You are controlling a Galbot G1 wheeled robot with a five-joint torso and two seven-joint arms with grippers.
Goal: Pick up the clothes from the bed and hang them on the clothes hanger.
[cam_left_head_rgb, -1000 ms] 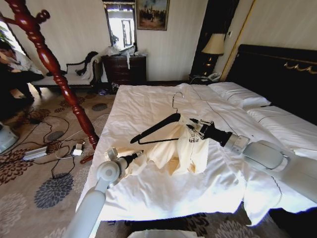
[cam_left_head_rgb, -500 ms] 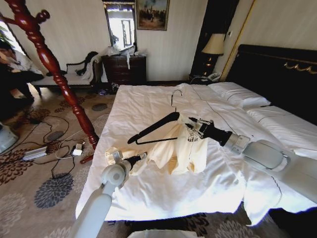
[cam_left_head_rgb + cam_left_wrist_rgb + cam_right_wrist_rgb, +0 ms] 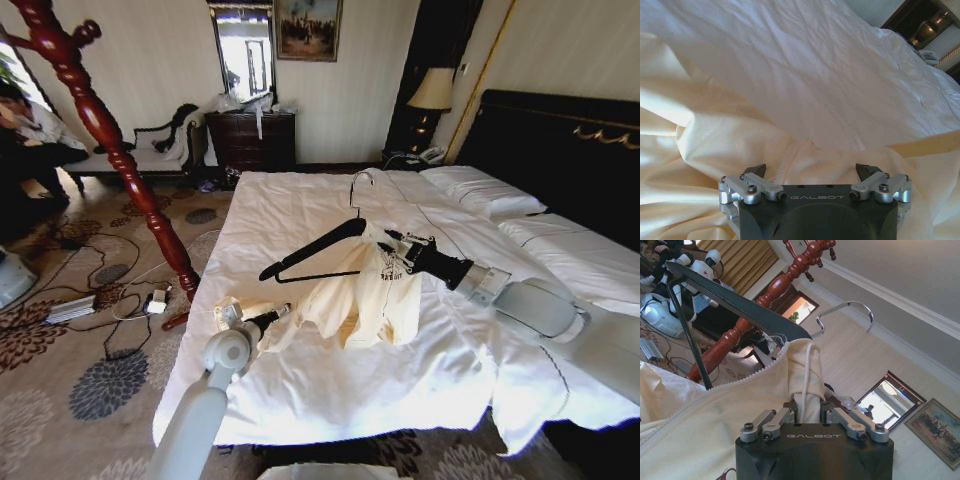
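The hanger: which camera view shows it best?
The head view: the whole black hanger shows there, hook included, one end under the cream top held by the right tool. The right wrist view shows one arm and the hook; the left wrist view, fabric.

I note the clothes (image 3: 375, 295) as thin, soft, matt cream cloth. The clothes hanger (image 3: 310, 252) reads matt black, its hook bright polished metal. The bed (image 3: 300, 385) sheet is smooth, creased white cloth. The coat stand (image 3: 105, 130) is glossy turned wood.
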